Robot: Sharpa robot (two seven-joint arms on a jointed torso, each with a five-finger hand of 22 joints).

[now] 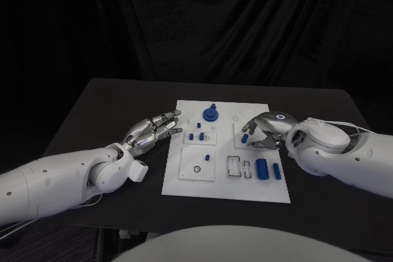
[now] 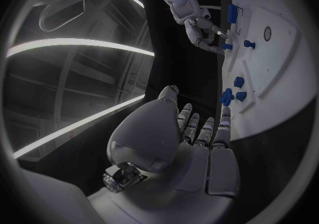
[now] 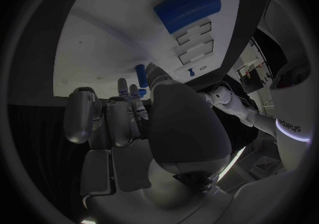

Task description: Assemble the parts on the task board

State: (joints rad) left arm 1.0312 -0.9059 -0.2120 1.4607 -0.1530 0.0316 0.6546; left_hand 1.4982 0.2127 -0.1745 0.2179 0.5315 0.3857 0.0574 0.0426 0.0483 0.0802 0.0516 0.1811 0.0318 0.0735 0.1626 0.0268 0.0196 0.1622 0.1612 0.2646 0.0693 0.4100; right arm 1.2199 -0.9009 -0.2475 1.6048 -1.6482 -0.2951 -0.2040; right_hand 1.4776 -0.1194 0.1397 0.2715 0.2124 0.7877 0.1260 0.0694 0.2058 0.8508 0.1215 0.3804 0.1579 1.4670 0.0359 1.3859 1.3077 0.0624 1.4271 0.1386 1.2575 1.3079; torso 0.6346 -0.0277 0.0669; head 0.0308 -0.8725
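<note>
The white task board (image 1: 184, 182) lies mid-table. My right hand (image 1: 263, 131) curls down over the board's right half and hovers, part open, above a small blue peg (image 1: 245, 138); the right wrist view shows this peg (image 3: 141, 75) at the thumb tip. My left hand (image 1: 154, 131) hovers at the board's left edge, fingers stretched out and apart, holding nothing. A blue round knob (image 1: 211, 113) stands near the far edge. Two small blue pegs (image 1: 196, 137) stand left of centre. A thick blue cylinder (image 1: 262, 167) and a slim one (image 1: 277, 170) lie near the right edge.
A black ring (image 1: 196, 169) and a small blue peg (image 1: 207, 157) sit on a raised square at the board's near left. Two rectangular slots (image 1: 234, 166) open beside the thick cylinder. Bare black table (image 1: 98, 108) surrounds the board.
</note>
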